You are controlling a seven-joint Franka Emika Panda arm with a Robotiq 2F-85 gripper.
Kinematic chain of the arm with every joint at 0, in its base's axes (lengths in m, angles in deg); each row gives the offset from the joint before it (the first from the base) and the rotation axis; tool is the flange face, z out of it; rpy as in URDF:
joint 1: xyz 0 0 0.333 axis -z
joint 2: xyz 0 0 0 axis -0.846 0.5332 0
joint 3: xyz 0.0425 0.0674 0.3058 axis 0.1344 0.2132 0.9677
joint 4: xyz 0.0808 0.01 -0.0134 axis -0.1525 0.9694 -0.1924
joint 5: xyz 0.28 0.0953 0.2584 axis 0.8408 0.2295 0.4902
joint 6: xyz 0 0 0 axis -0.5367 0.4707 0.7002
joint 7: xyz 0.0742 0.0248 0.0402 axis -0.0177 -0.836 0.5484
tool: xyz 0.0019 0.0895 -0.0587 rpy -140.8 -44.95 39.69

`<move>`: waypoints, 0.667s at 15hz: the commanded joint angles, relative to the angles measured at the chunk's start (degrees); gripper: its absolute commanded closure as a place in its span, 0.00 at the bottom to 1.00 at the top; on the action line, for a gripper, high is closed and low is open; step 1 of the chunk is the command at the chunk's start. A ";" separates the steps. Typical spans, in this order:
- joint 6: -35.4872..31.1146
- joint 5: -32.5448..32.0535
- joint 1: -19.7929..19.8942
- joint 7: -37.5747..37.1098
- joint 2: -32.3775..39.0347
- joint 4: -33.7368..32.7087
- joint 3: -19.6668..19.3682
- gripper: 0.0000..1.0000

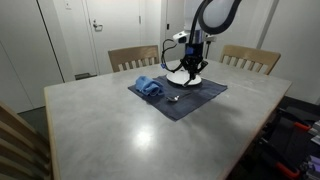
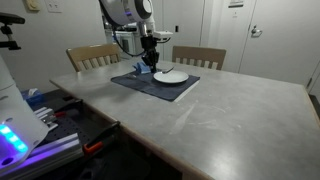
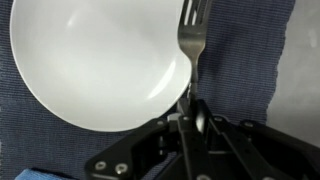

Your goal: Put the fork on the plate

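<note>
In the wrist view my gripper [image 3: 190,108] is shut on the handle of the silver fork [image 3: 192,40]. The fork points away from me, with its tines at the right rim of the round white plate [image 3: 90,60]. The fork's lower handle is hidden between the fingers. In both exterior views the gripper [image 1: 190,64] [image 2: 152,60] hangs just beside the plate [image 1: 186,79] [image 2: 173,76]. The plate lies on the dark blue placemat [image 1: 200,94] [image 2: 150,86].
A silver spoon [image 1: 173,99] and a crumpled blue cloth [image 1: 150,87] lie on the placemat beside the plate. The grey table [image 1: 120,130] has wooden chairs [image 1: 132,57] [image 1: 250,58] behind it. Doors and walls stand further back.
</note>
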 commanded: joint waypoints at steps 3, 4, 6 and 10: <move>-3.61 -0.87 2.53 16.62 5.64 -5.39 1.44 0.97; -4.53 -0.46 3.25 20.65 6.88 -6.30 1.97 0.97; -4.99 1.87 5.36 28.19 9.07 -8.26 3.41 0.97; -2.11 5.23 8.35 40.86 10.86 -11.37 5.33 0.97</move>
